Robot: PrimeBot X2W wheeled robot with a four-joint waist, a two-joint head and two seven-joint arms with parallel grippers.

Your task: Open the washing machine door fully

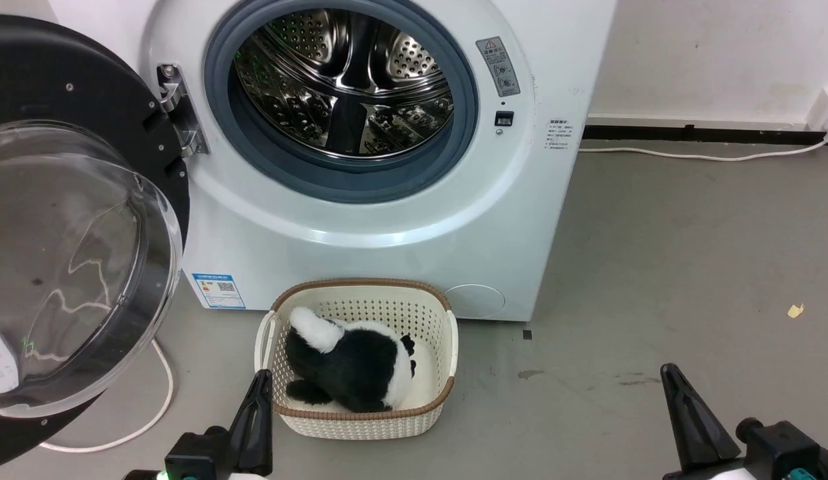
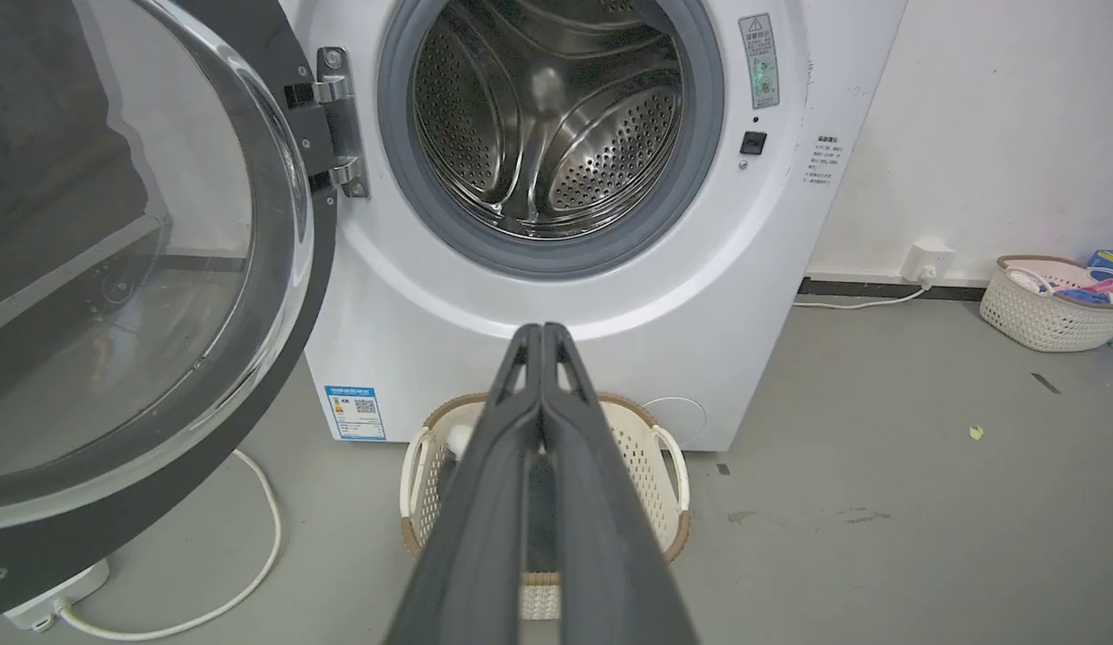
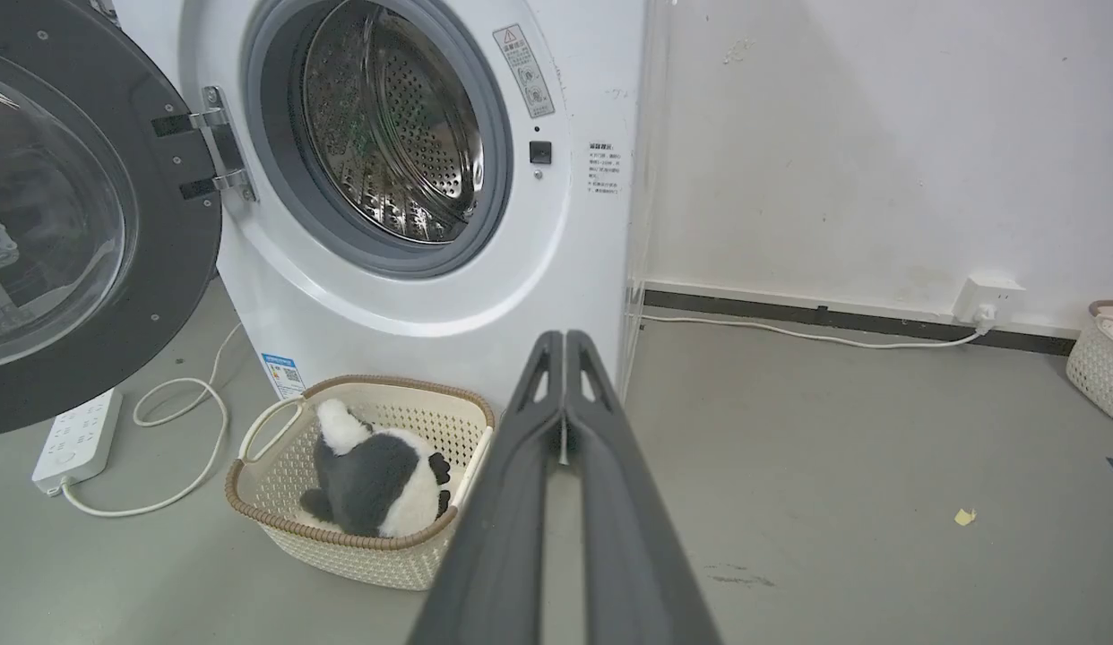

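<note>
Nearest, at the lower left of the head view, the left tool [image 1: 261, 377] points up with its two dark fingers pressed together on nothing; the left wrist view shows the same closed tips [image 2: 543, 330] aimed at the lower front of the machine; at the lower right the right tool [image 1: 667, 370] is likewise closed and empty, well apart from everything, its tips [image 3: 564, 336] meeting over bare grey floor [image 1: 654, 267]; just beyond the left tool a cream basket [image 1: 447, 333] sits on the floor, touching or almost touching the washing machine [image 1: 387, 247], with a black-and-white plush toy [image 1: 354, 367] lying inside; a white cable [image 1: 154, 413] loops on the floor to its left, running to a power strip [image 3: 77, 439]; the washing machine door [image 1: 74, 80] stands swung wide to the left on its metal hinge [image 1: 181, 110], upright, its inner face and bulging glass bowl [image 1: 67, 267] turned out toward the room and the robot; being round, it has no long axis, and its free edge reaches past the left border of the head view; neither tool touches it; behind, the steel drum [image 1: 347, 80] lies open inside its grey gasket [image 1: 454, 153], with a blue label [image 1: 219, 291] at the machine's lower left corner; farthest, a wall socket [image 3: 987, 300] and a second basket [image 2: 1049, 309] stand by the white wall.
</note>
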